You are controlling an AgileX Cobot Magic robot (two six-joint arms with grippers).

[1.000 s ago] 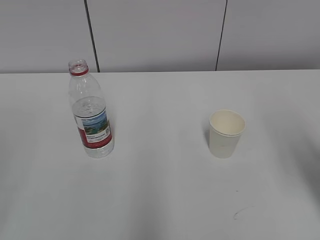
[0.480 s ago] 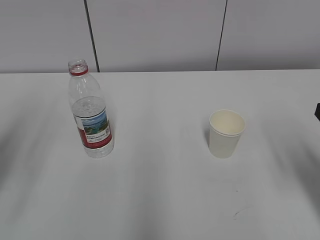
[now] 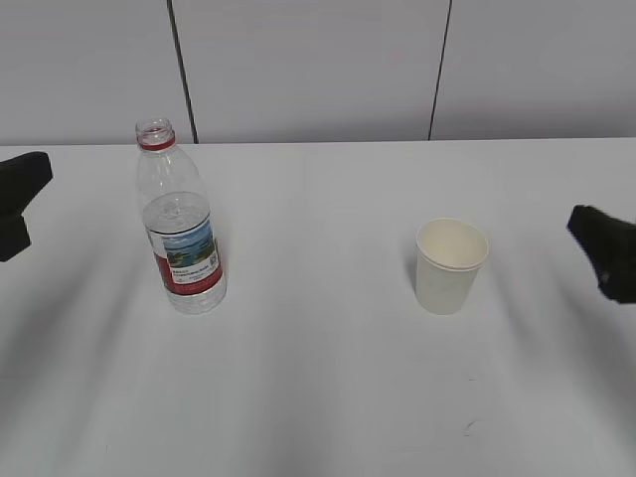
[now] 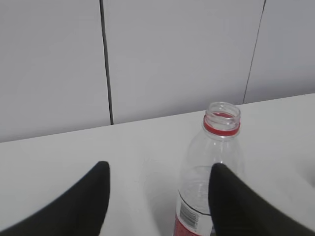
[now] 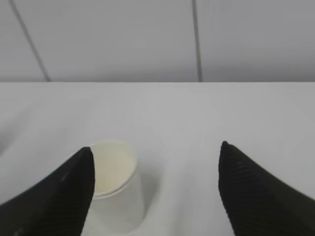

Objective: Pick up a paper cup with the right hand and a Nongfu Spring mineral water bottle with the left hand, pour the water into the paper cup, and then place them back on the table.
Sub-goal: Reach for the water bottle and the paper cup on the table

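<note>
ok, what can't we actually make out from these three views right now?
- Bottle base: cut off by the left wrist view's bottom edge; the right jaw covers part of its side.
- Cup base: just above the right wrist view's bottom edge, left side behind a jaw.
- Both arms: exterior view shows only tips at the frame edges.
- Label text: too small.

Uncapped bottle (image 4: 210,182) stands on the table (image 4: 74,147) beyond spread jaws.

Bottle (image 3: 181,224) upright, uncapped; cup (image 3: 450,265) upright, apart.
</note>
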